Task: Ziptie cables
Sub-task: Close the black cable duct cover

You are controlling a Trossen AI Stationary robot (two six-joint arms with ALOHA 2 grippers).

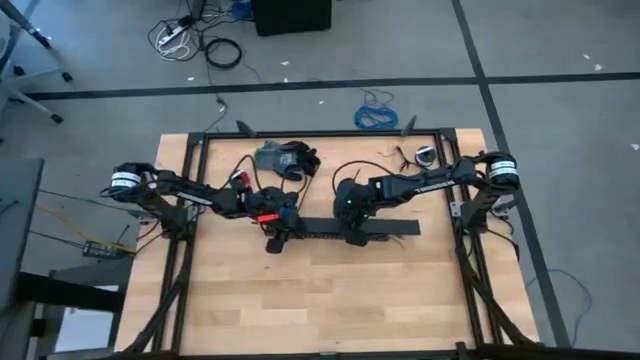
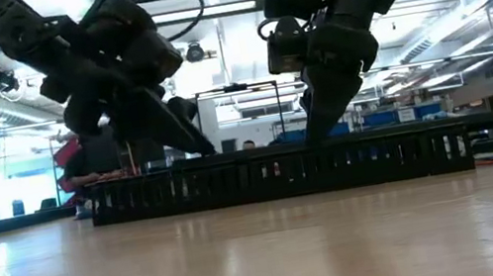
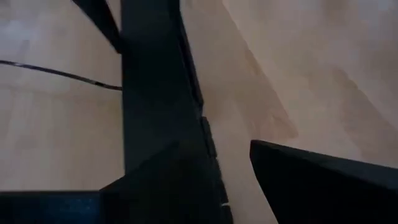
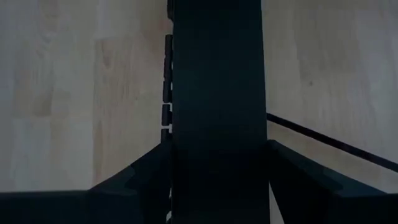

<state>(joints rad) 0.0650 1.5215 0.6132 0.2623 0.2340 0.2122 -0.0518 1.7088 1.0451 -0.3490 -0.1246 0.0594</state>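
Note:
A long black slotted strip (image 1: pixel 390 228) lies flat across the middle of the wooden table (image 1: pixel 330 300) and stands as a low dark wall in the low view (image 2: pixel 380 158). My right gripper (image 4: pixel 217 146) comes down on its middle (image 1: pixel 352 235) and is shut on it. My left gripper (image 3: pixel 217 149) is open over the strip's left end (image 1: pixel 272 240). One finger is over the strip (image 3: pixel 155 93); the other finger (image 3: pixel 323 186) stands apart over bare wood. One thin dark cable (image 3: pixel 62 74) lies on the table next to the strip, also seen in the right wrist view (image 4: pixel 323 140). My left gripper is above the strip's left end. One finger merges with the strip's dark side, so I cannot tell whether it touches. My right gripper pinches the strip's two long sides (image 4: pixel 177 134) between its two fingers, which point down and lie across the strip. The strip stays flat on the table.
A heap of dark and grey items (image 1: pixel 285 158) lies at the far edge, with a small round object (image 1: pixel 425 155) farther right. A black metal frame (image 1: pixel 330 133) borders the table. A blue coiled cable (image 1: pixel 378 112) lies on the floor beyond. Bare wood (image 1: pixel 330 300) fills the near half.

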